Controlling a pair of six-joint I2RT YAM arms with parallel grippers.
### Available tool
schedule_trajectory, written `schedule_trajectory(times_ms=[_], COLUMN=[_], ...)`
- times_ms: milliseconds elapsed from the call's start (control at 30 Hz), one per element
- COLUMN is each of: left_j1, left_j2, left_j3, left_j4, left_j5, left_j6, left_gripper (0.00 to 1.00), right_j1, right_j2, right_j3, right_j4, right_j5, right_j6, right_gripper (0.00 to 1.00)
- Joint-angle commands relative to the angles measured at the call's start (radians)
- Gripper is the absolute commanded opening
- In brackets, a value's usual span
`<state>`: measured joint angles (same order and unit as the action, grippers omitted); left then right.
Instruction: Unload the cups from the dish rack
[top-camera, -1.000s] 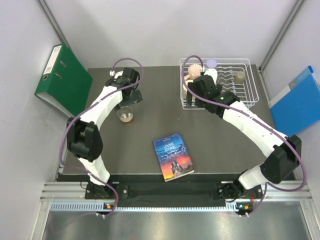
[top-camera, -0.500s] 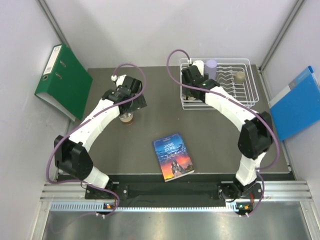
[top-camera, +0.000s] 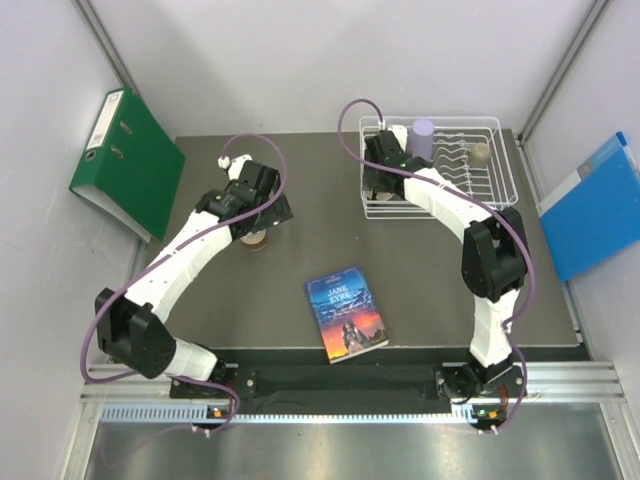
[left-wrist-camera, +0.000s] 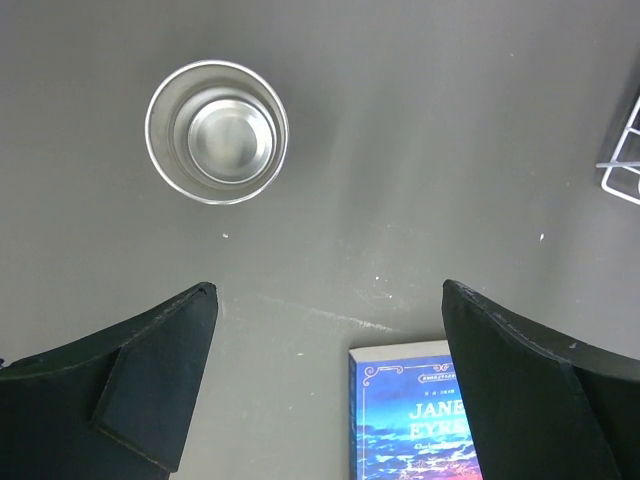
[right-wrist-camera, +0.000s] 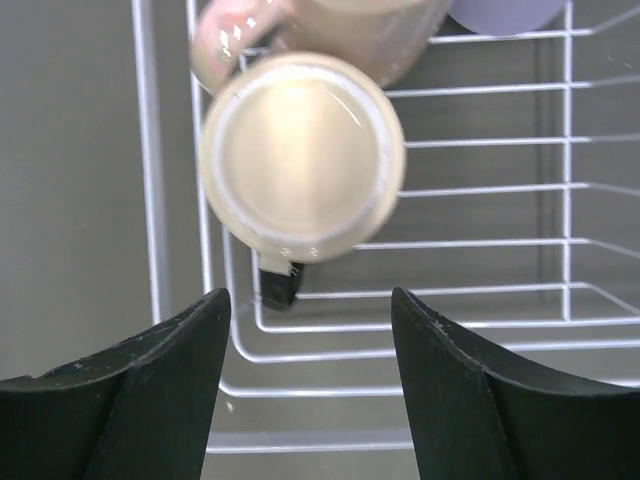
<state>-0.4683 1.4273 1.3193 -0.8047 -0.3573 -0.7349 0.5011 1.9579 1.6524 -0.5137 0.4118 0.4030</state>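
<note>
Grey bench (top-camera: 300, 230), rack (top-camera: 497, 160) far right: your right jaws hang apart, upturned pale mug (right-wrist-camera: 300, 165) just ahead of them, left jaws wide, well away.

Overhead and right wrist (close, downward) share the dish rack (top-camera: 482, 190).

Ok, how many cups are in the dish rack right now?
4: cream mug under the right gripper, pink cup behind it, lilac tumbler mid-back, beige mug at right. Others may be hidden.

off-task items
green binder (top-camera: 125, 160) leaning left, blue folder (top-camera: 597, 205) leaning right, jane eyre paperback (top-camera: 347, 312) flat on the dark table (top-camera: 300, 210).
</note>
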Motion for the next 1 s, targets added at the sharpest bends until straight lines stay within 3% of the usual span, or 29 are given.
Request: schedule_trajectory(times_ms=[0, 400, 967], left_j1=[-0.004, -0.004, -0.004], left_j2=[-0.057, -0.080, -0.134], left_j3=[-0.029, -0.097, -0.155], left_j4=[0.062, 0.088, 0.094], left_j5=[-0.022, -0.034, -0.057], left_j6=[-0.001, 0.019, 0.029], left_gripper=[0.98, 0.98, 0.98], right_j1=[0.001, 0.010, 0.037], right_j2=[0.025, 0.053, 0.122], right_j3=[0.061, -0.111, -0.121], right_j4=[0.089, 0.300, 0.307], right_j5=[-0.039, 0.004, 0.061], right_j6=[0.034, 0.057, 0.088], right_gripper=[0.65, 0.58, 0.47])
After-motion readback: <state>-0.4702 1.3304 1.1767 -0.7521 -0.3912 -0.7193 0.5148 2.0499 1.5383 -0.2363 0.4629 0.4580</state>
